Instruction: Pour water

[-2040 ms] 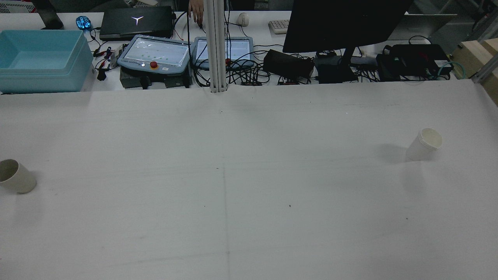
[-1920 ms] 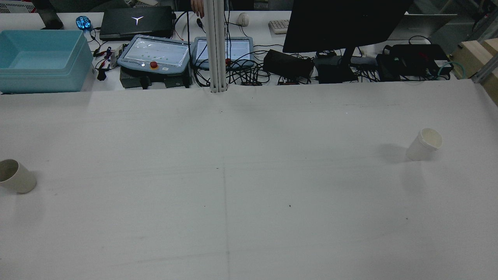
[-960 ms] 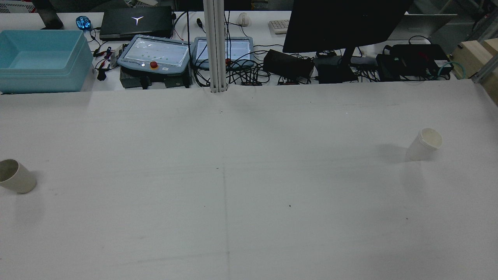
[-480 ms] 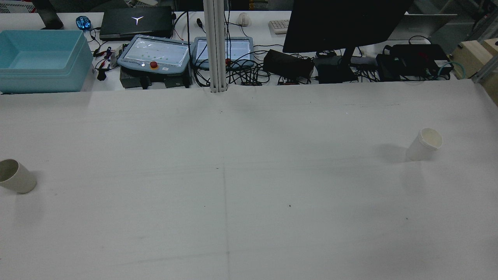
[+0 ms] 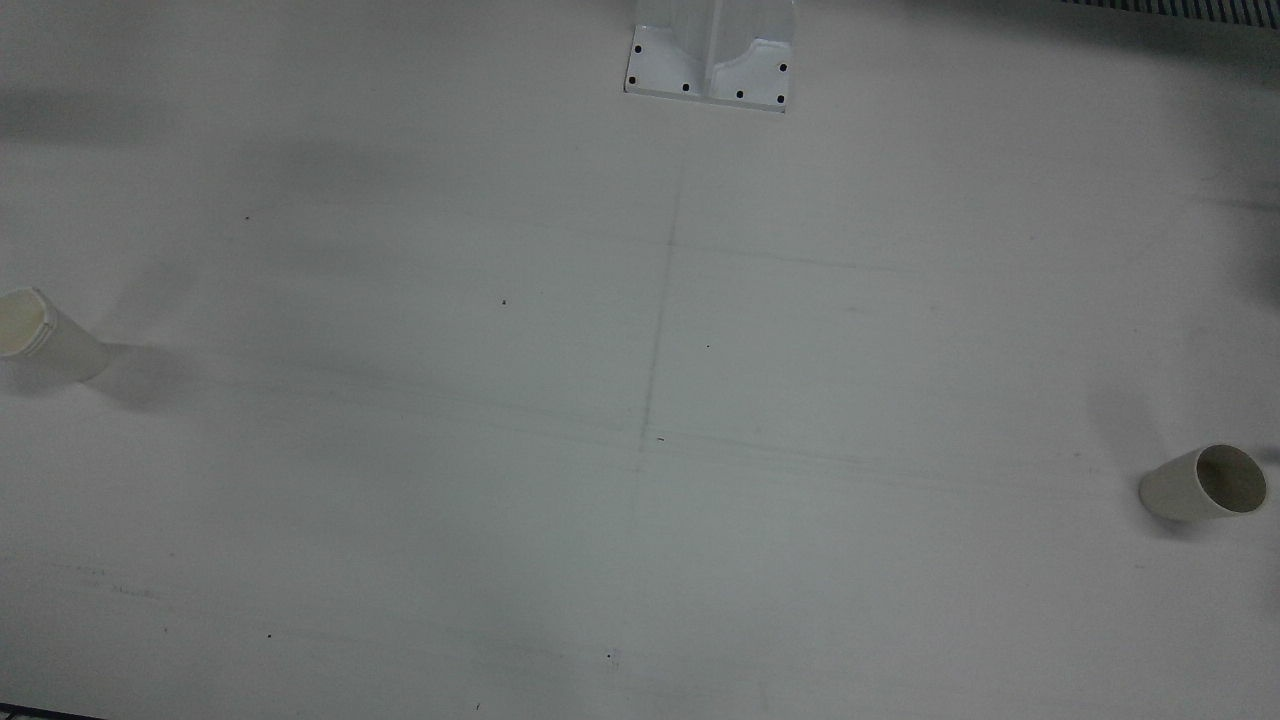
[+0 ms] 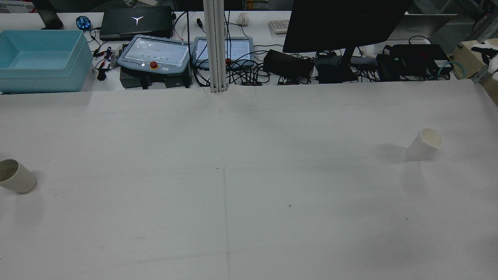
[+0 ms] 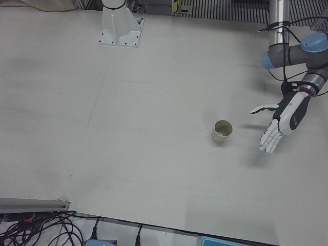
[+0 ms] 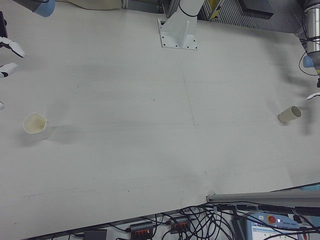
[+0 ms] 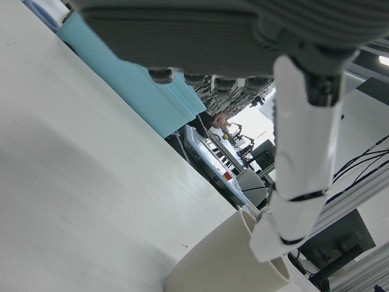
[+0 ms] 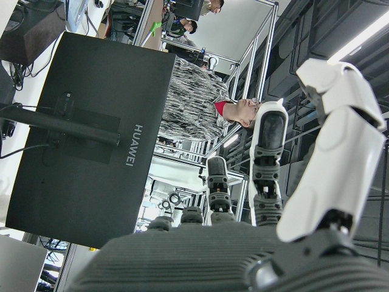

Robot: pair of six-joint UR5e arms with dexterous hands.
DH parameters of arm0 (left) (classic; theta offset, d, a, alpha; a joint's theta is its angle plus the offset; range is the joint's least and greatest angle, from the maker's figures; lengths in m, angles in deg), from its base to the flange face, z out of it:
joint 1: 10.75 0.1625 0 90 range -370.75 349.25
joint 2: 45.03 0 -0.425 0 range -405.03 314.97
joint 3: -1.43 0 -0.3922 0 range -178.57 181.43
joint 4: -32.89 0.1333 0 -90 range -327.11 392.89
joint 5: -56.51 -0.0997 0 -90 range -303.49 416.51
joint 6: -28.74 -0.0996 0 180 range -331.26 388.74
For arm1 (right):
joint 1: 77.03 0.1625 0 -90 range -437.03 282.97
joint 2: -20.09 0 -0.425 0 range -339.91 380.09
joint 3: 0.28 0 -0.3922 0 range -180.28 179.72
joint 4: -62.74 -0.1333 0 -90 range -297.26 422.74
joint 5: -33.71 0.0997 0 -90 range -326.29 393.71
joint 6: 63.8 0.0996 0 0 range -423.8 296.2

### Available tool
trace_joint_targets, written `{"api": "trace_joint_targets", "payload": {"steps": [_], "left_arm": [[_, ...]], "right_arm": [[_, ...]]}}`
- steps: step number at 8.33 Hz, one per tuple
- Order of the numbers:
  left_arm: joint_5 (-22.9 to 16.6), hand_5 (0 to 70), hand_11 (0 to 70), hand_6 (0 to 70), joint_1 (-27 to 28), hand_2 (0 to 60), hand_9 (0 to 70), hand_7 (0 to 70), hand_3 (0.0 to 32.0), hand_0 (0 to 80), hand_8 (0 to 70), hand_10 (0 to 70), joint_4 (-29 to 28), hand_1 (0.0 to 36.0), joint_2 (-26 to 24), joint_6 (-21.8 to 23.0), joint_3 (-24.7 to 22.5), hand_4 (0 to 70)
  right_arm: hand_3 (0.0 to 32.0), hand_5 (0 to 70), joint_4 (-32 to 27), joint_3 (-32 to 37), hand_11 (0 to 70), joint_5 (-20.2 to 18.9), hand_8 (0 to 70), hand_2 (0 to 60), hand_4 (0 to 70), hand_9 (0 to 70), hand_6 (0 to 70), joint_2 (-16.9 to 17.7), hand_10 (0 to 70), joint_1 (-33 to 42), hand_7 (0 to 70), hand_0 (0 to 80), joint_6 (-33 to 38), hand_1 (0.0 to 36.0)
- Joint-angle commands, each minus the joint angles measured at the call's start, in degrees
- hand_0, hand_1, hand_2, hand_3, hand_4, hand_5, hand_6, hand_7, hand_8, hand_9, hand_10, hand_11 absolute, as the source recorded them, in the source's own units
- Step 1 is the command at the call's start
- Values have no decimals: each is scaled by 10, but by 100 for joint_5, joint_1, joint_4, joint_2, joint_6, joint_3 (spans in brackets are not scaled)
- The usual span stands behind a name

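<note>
White table (image 6: 249, 217), rear view, catalogued left to right.

1. Beige paper cup (image 6: 14, 176), dark inside, upright on the table at the far left edge. Also in the left-front view (image 7: 222, 131) and at the right edge of the front view (image 5: 1203, 483).

2. Left hand (image 7: 284, 121), white with dark palm, on the grey left arm (image 7: 302, 51). Released: fingers spread and extended, palm facing the beige cup, holding nothing. It hovers near the cup and apart from it, on the side away from the table's middle. In the left hand view one white finger (image 9: 301, 152) overlaps the cup's rim (image 9: 243, 261); contact cannot be told there.

3. White metal post (image 6: 215, 46), standing at the table's far edge, centre.

4. White plastic cup with a ribbed rim (image 6: 424, 144), upright on the table at the right side, well apart from the beige cup. Also at the left of the front view (image 5: 45, 335) and the right-front view (image 8: 36, 125).

5. Right hand (image 8: 7, 55), white fingertips only, at the frame edge, beyond the white cup and apart from it. Released: the right hand view shows its fingers (image 10: 267, 176) extended and separated, holding nothing.
</note>
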Motion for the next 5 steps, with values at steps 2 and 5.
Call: {"api": "trace_joint_targets", "payload": {"steps": [2, 5], "left_arm": [[133, 0, 0, 7, 390, 224, 0, 43, 38, 496, 0, 0, 183, 200, -115, -120, 44, 51], [731, 0, 0, 4, 936, 218, 0, 29, 36, 386, 0, 0, 78, 97, -142, -50, 97, 66]], "right_arm": [[0, 418, 118, -104, 0, 157, 22, 325, 535, 34, 164, -138, 0, -273, 241, 471, -36, 145], [0, 417, 180, -122, 0, 148, 22, 323, 548, 34, 163, -138, 0, -300, 240, 470, -53, 143]]}}
